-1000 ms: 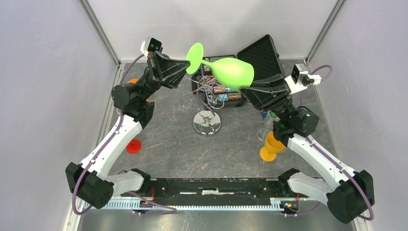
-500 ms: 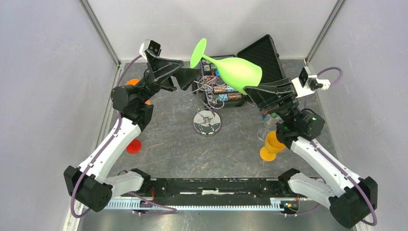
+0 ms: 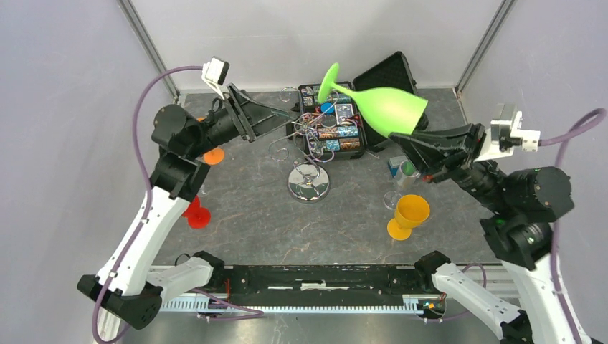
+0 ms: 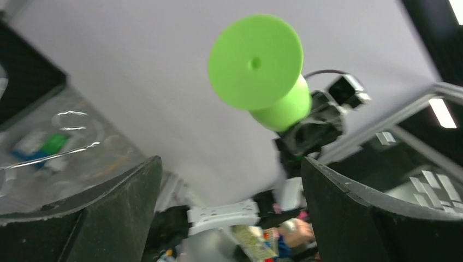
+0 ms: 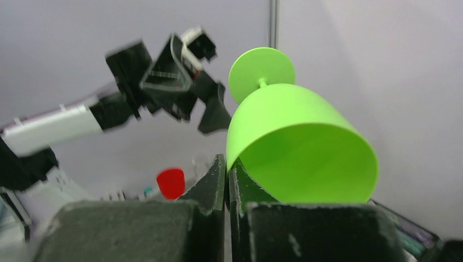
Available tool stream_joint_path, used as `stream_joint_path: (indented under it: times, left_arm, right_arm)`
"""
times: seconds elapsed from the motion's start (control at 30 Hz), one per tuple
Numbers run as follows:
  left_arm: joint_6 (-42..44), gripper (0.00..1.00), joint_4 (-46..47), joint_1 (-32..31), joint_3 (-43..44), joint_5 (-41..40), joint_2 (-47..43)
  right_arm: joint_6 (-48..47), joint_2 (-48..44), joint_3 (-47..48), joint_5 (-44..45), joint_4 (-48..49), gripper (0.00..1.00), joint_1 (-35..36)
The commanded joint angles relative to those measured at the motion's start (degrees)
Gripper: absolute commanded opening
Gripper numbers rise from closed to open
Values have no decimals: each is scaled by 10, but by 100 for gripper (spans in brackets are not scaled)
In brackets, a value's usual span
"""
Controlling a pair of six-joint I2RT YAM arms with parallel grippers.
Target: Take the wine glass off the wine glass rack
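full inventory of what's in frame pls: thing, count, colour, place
wine glass: 1, lime green, tilted in the air over the case, clear of the rack
wine glass rack: 1, chrome, table centre
case: 1, black, lid open, far centre, small parts inside
yellow goblet: 1, yellow-orange, upright, right of the rack
clear glass: 1, see-through, just left of the yellow goblet
red goblet: 1, red, left of the rack
orange piece: 1, orange, far left, partly hidden by the left arm
table: 1, dark grey marbled
left arm: 1, white and black, left; jaws open, empty
right arm: 1, black and white, right; jaws shut on the wine glass rim
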Motion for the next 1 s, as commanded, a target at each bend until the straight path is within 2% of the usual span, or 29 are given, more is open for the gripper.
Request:
stream_joint_path:
  times: [0.0,0.07,0.13,0.3,0.47,0.67,0.87,0.97]
  left_arm:
    - [350,100,-372,3,109,-88,-27]
    - [426,100,-466,3,145,-167,-35]
    - [466,100,-514,3,157,-242,-49]
    - [504,100,-552,3,151,-329,-84]
    - [520,100,-563,3,139,-373,-102]
    - [534,100,-563,3,126,-381,-107]
    - [534,100,-571,3,124,-397,-99]
    - [533,100,-590,3,126,-440,-89]
  right_arm:
    - [-188,-6,56,-33,-352,0,0]
    - [-215,-33,37,-36,-394,0,0]
    - [-245,-58,12,-49,-422,0,0]
    - [-286,-95,-44,-118,-455,0,0]
    - [-317,-95,-58,-110,-484,0,0]
    - [-324,-68,-95,-72,-518,0,0]
    - [-304,-38,-145,-25,-518,0,1]
    - [-283,-30,-167,-14,-500,0,1]
